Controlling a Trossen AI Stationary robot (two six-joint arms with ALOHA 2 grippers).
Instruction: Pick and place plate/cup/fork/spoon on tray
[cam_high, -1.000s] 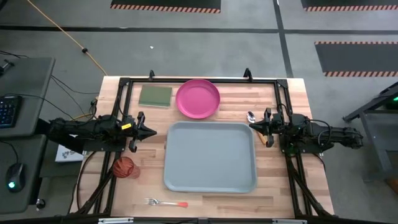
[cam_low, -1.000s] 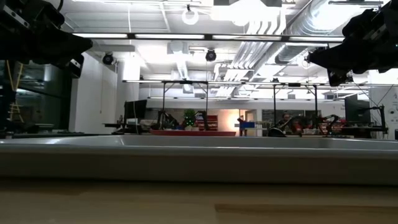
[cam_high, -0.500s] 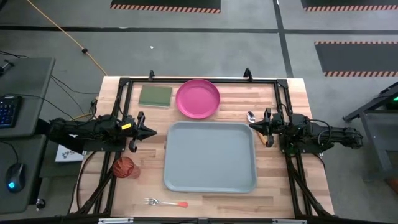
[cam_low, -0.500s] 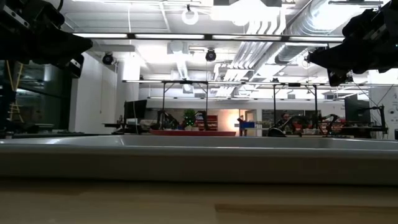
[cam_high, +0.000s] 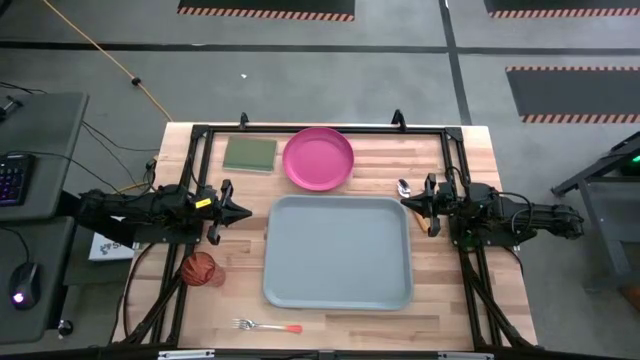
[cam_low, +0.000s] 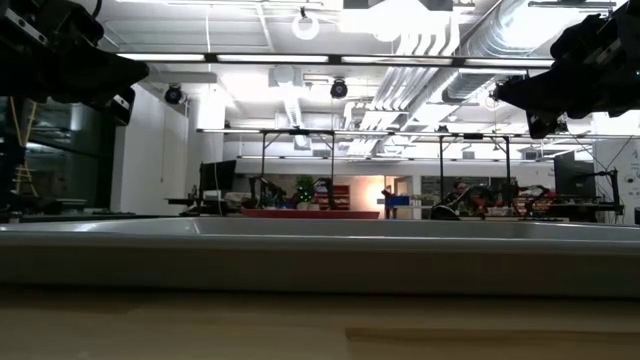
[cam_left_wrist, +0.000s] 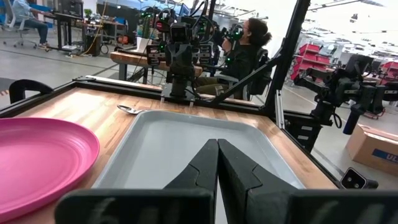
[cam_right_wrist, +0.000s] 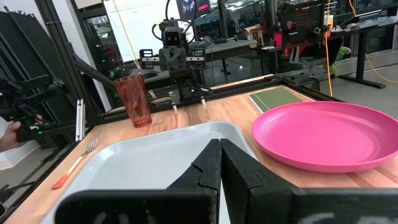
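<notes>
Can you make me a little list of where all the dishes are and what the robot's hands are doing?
Tray: large grey-blue rectangular plastic tray, middle of the table, nothing on it.
Plate: round magenta-pink plastic plate, on the wood just beyond the tray's far edge.
Cup: small reddish-orange translucent cup, upright, left of the tray.
Fork: fork with a red-orange handle, near the table's front edge.
Spoon: silver-bowled spoon, by the tray's far right corner.
Green pad: flat green square pad, left of the plate.
Left hand: shut, holding nothing, beside the tray's left side.
Right hand: shut, holding nothing, beside the tray's right side.
</notes>
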